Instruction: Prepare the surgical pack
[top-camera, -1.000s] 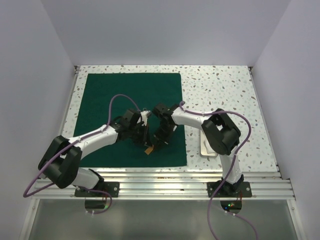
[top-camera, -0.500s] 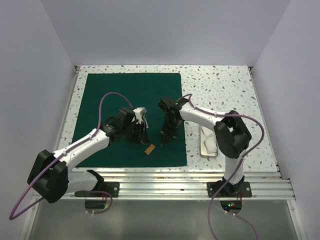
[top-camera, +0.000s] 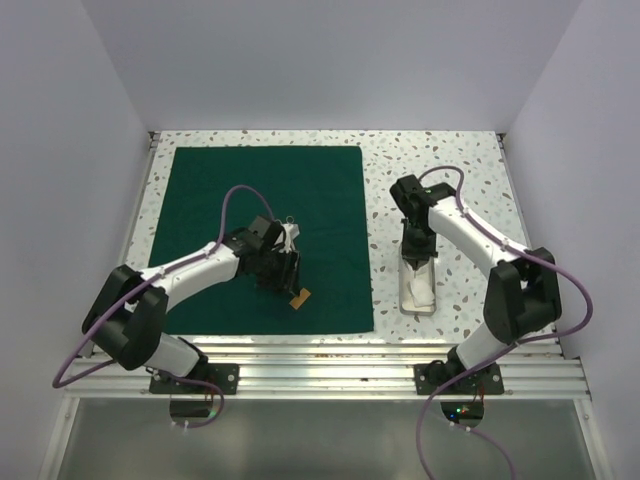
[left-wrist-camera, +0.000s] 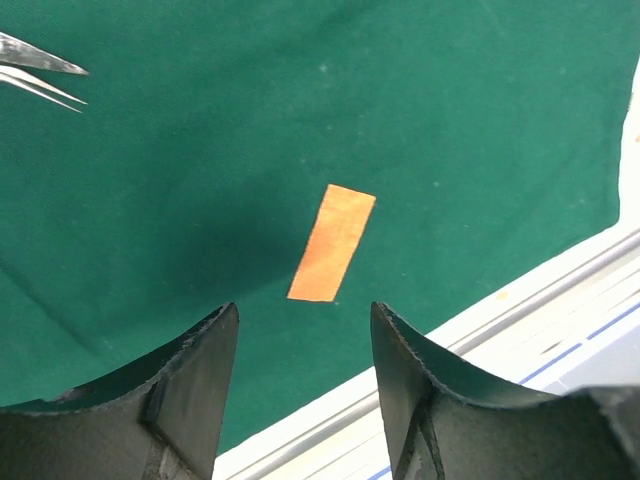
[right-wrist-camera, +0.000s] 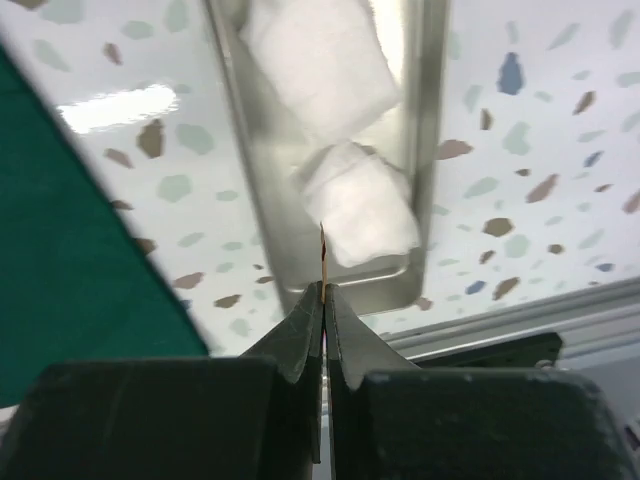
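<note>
The dark green drape (top-camera: 260, 190) lies flat on the left half of the table. A small orange strip (top-camera: 299, 297) lies on it near its front edge. My left gripper (top-camera: 288, 272) hovers just behind the strip, open and empty, and the strip (left-wrist-camera: 332, 242) lies on the drape (left-wrist-camera: 300, 100) ahead of the gripper (left-wrist-camera: 303, 310). My right gripper (top-camera: 417, 248) is over the silver tray (top-camera: 405, 300). It (right-wrist-camera: 323, 290) is shut on a thin tan strip (right-wrist-camera: 322, 255), seen edge-on. White gauze pieces (right-wrist-camera: 370, 205) lie in the tray (right-wrist-camera: 432, 150).
Silver instrument tips (left-wrist-camera: 40, 70) rest on the drape by the left wrist (top-camera: 289, 232). The drape's right edge (right-wrist-camera: 60, 250) lies just left of the tray. An aluminium rail (top-camera: 330, 350) runs along the table's front edge.
My right gripper has swung right, from over the drape to above the tray, and stays shut. My left gripper has stayed by the orange strip.
</note>
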